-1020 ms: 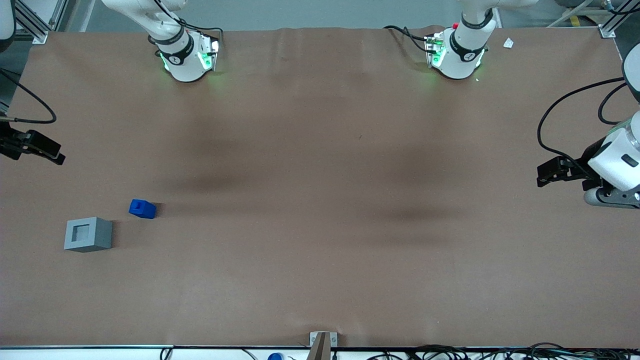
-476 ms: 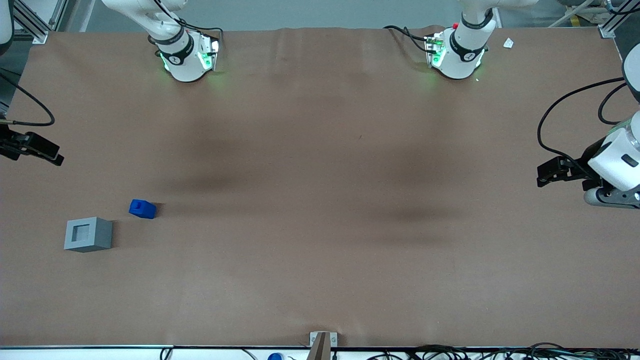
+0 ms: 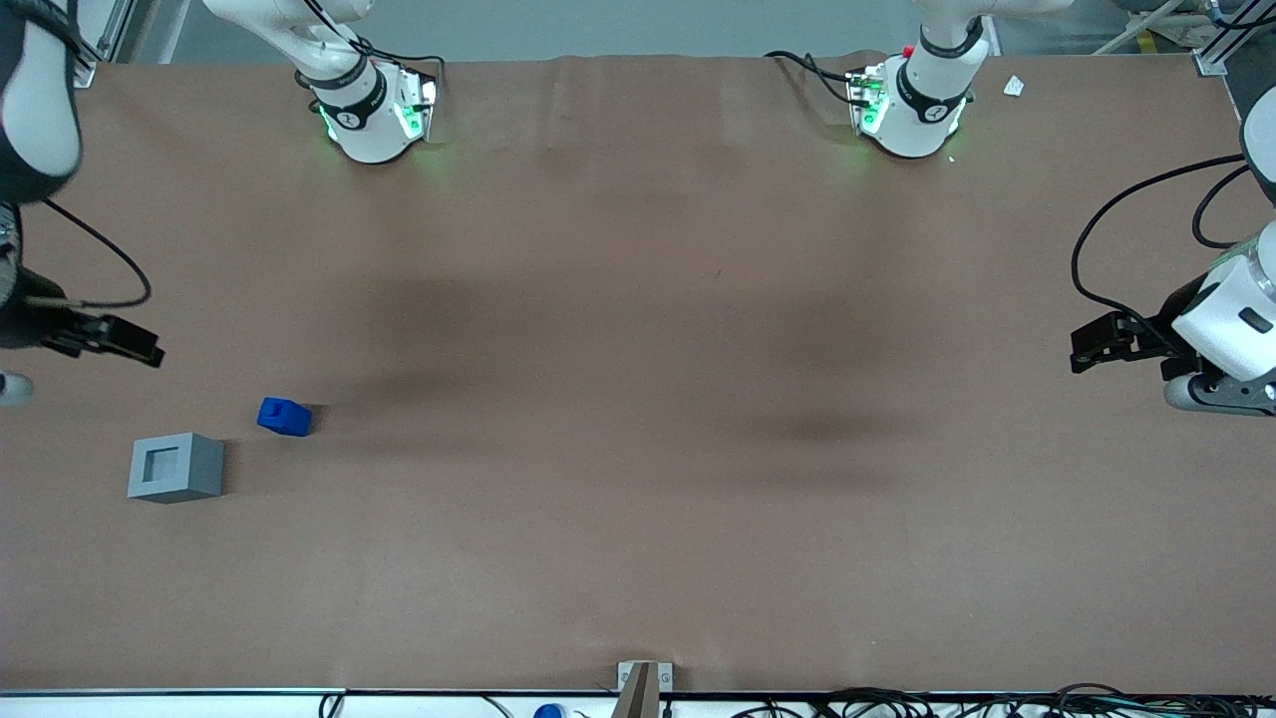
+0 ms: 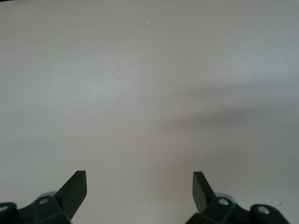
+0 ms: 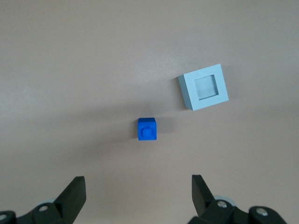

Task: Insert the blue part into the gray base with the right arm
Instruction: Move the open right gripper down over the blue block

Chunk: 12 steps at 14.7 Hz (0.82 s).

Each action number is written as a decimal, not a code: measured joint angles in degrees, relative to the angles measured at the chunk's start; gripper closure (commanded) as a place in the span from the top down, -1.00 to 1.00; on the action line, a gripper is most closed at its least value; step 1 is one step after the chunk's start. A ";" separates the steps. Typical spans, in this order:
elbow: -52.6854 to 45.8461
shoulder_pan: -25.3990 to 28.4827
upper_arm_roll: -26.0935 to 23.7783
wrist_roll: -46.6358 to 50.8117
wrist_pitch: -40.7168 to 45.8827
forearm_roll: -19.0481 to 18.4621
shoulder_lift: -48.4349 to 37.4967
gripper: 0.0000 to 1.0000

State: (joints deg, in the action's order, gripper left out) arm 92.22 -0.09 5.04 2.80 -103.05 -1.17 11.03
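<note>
The blue part [image 3: 284, 416] [image 5: 147, 129] lies on the brown table at the working arm's end, apart from the gray base [image 3: 175, 467] [image 5: 203, 87], which stands a little nearer the front camera with its square recess facing up. The right arm's gripper [image 3: 140, 349] [image 5: 138, 185] hangs above the table, farther from the front camera than both blocks and touching neither. Its jaws stand wide open with only bare table between them. The right arm [image 3: 35, 110] reaches in at the table's edge.
The brown table [image 3: 638, 399] stretches wide toward the parked arm's end. Two arm bases [image 3: 374, 110] [image 3: 912, 105] with green lights stand at the back edge. A metal bracket [image 3: 643, 683] and cables sit at the front edge.
The right arm has swung in over the table edge. Its gripper has moved nearer the front camera and toward the blue part. Both blocks stay where they were.
</note>
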 measured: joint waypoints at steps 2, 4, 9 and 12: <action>4.30 0.05 -0.01 -0.07 -6.08 0.00 2.11 1.00; 8.86 0.39 -0.13 -0.19 -12.15 0.00 3.97 1.00; 20.23 0.90 -0.10 -0.19 -29.00 0.00 7.22 1.00; 22.13 0.84 -0.05 -0.17 -31.84 0.00 9.04 1.00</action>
State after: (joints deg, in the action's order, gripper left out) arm 114.36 0.75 4.99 2.63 -134.89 -1.17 20.07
